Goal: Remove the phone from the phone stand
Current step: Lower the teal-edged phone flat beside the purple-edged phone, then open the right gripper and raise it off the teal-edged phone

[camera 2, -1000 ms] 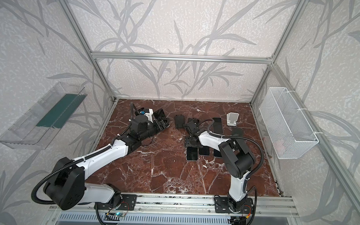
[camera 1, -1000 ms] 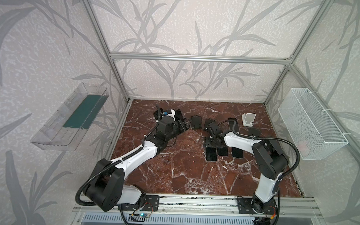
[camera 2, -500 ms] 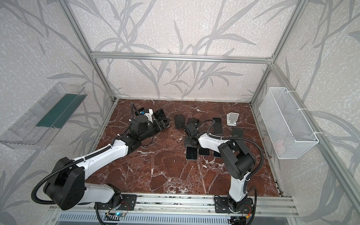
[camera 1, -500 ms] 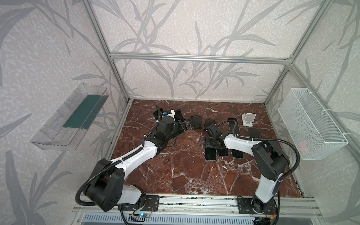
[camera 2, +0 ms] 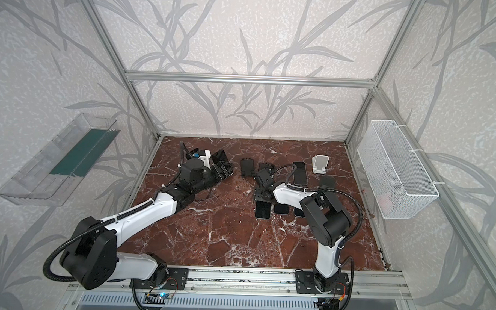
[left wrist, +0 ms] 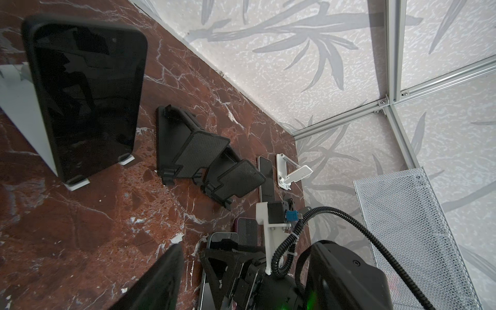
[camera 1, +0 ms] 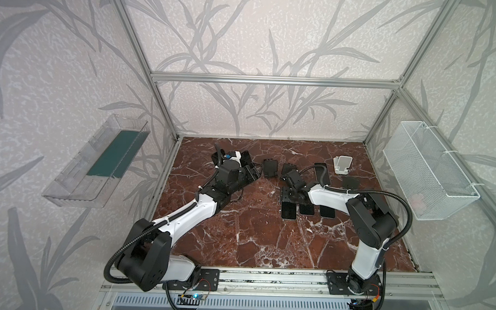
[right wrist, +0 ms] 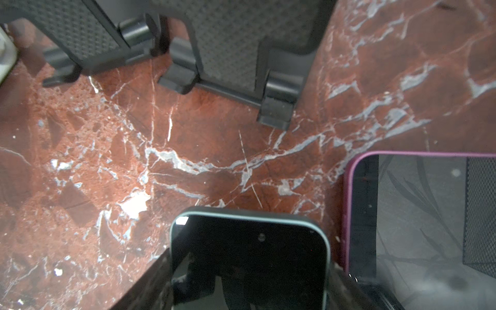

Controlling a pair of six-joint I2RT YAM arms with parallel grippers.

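A black phone (left wrist: 83,99) leans upright in a white phone stand (left wrist: 24,112) at the back left of the marble floor; in a top view it is the dark slab (camera 1: 245,158) beside my left wrist. My left gripper (camera 1: 254,173) is raised just past that stand, apart from the phone. Both dark fingers show in the left wrist view, wide apart with nothing between them. My right gripper (camera 1: 290,202) is down at mid-floor, shut across the width of a green-edged phone (right wrist: 249,263) that lies flat.
Two empty black stands (camera 1: 270,167) (camera 1: 287,169) and an empty white stand (camera 1: 342,164) line the back. More phones lie flat: a purple-edged one (right wrist: 418,214) and one further back (camera 1: 322,173). A wire basket (camera 1: 428,167) hangs on the right wall, a clear tray (camera 1: 99,162) on the left.
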